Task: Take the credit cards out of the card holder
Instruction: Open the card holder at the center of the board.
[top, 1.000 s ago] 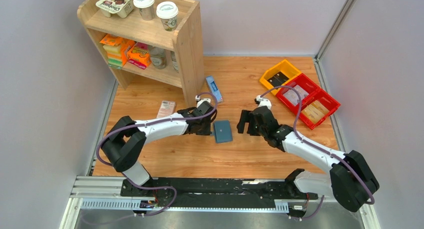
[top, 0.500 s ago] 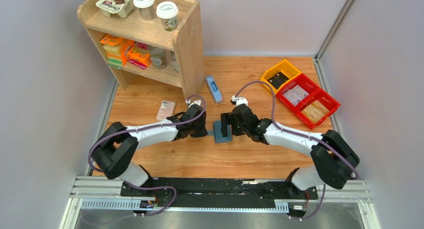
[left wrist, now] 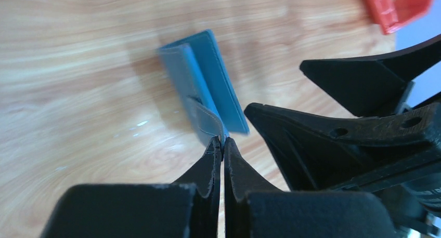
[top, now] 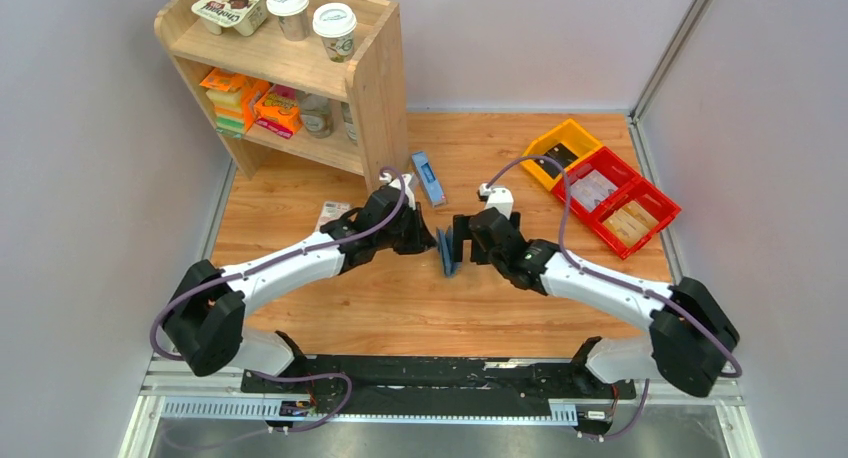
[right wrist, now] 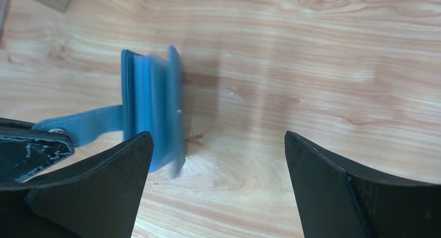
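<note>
The teal-blue card holder (top: 445,251) hangs edge-on above the wooden table, between the two grippers. My left gripper (left wrist: 222,140) is shut on its closure tab (left wrist: 206,118), and the holder (left wrist: 200,74) hangs partly open beyond the fingertips. In the right wrist view the card holder (right wrist: 151,105) shows edge-on with paler blue inner panels, and the tab (right wrist: 96,122) runs left into the left gripper's fingers (right wrist: 31,144). My right gripper (right wrist: 218,135) is open wide, its left finger just in front of the holder and nothing between the fingers. The credit cards are hidden.
A narrow blue-and-white box (top: 428,178) lies just behind the grippers beside a wooden shelf unit (top: 380,88) with cups and packs. A pink-and-white pack (top: 328,214) lies to the left. A yellow bin (top: 560,150) and red bins (top: 615,198) stand at the back right.
My left gripper shut on the tab and lifted the holder from flat on the table. The right gripper swung left to the holder and opened fully.
</note>
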Controlling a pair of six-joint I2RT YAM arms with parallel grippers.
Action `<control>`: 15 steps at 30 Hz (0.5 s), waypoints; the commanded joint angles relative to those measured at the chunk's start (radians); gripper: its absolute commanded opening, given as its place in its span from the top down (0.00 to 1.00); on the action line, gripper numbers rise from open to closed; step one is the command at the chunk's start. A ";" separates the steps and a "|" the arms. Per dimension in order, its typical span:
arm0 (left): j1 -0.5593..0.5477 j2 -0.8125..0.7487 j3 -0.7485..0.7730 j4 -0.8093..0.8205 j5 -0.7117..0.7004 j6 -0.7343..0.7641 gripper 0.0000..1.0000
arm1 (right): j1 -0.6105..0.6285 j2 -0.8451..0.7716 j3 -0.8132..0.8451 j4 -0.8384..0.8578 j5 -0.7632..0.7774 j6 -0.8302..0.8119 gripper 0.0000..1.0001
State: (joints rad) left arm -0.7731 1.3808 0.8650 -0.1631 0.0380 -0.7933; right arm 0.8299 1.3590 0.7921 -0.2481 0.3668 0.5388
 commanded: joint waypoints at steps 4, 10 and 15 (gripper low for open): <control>-0.037 0.061 0.103 0.071 0.132 -0.004 1.00 | -0.002 -0.162 -0.082 0.000 0.161 0.044 0.00; -0.012 0.011 0.022 0.051 0.065 -0.046 1.00 | -0.002 -0.169 -0.099 0.049 0.066 0.004 0.00; 0.026 -0.063 -0.073 0.001 0.002 -0.087 1.00 | -0.002 -0.137 -0.091 0.104 -0.040 -0.026 0.00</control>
State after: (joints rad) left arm -0.7750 1.4010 0.8539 -0.1257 0.1024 -0.8379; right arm 0.8280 1.2087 0.6933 -0.2340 0.4030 0.5434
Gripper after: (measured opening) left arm 0.009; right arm 0.998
